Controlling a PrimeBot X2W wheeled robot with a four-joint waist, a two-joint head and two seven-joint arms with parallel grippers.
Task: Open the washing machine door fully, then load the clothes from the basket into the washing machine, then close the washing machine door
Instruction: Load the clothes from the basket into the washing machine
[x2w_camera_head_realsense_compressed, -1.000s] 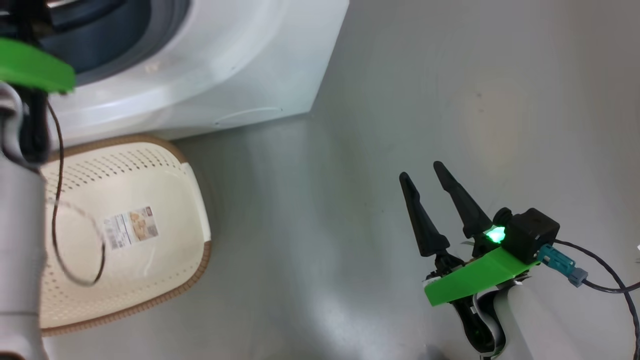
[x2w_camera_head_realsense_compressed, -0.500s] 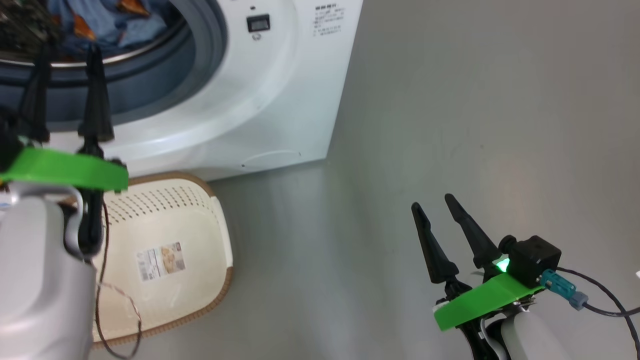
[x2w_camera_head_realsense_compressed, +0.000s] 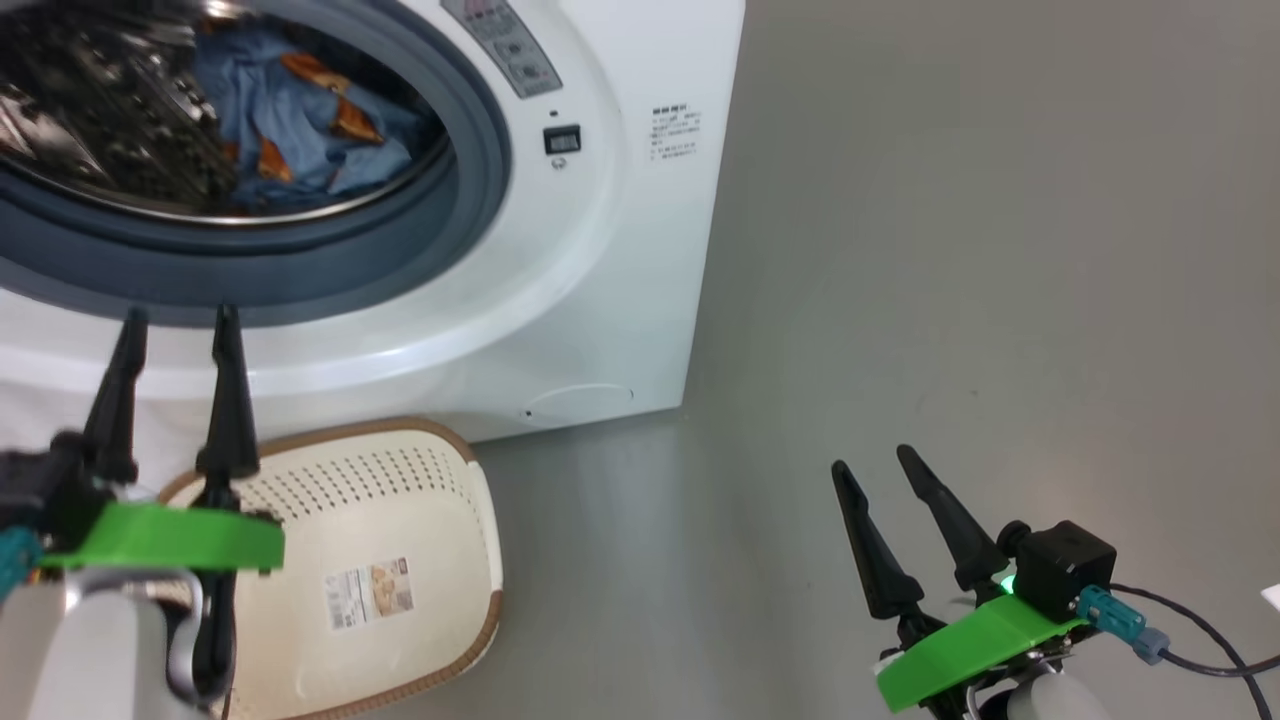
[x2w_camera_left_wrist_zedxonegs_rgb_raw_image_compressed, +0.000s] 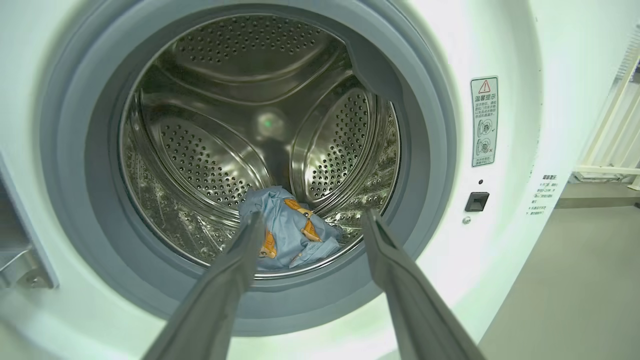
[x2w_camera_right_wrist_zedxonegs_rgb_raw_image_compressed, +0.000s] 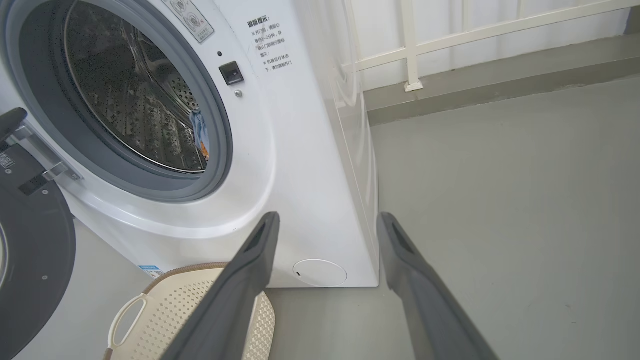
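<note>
Heaped low in the drum (x2w_camera_left_wrist_zedxonegs_rgb_raw_image_compressed: 210, 150) of the washing machine (x2w_camera_head_realsense_compressed: 620, 250): the clothes (x2w_camera_left_wrist_zedxonegs_rgb_raw_image_compressed: 287, 232), straight ahead of the left hand (x2w_camera_head_realsense_compressed: 180, 313), released, empty, outside the seal (x2w_camera_head_realsense_compressed: 470, 200). Right hand (x2w_camera_head_realsense_compressed: 872, 458) released, well apart, over the floor (x2w_camera_head_realsense_compressed: 1000, 250).

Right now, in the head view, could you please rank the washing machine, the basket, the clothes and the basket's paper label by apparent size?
Largest to smallest:
1. washing machine, cropped by the frame
2. basket, partly hidden
3. clothes, though farther from the camera, so this gap is unsure
4. paper label
</note>
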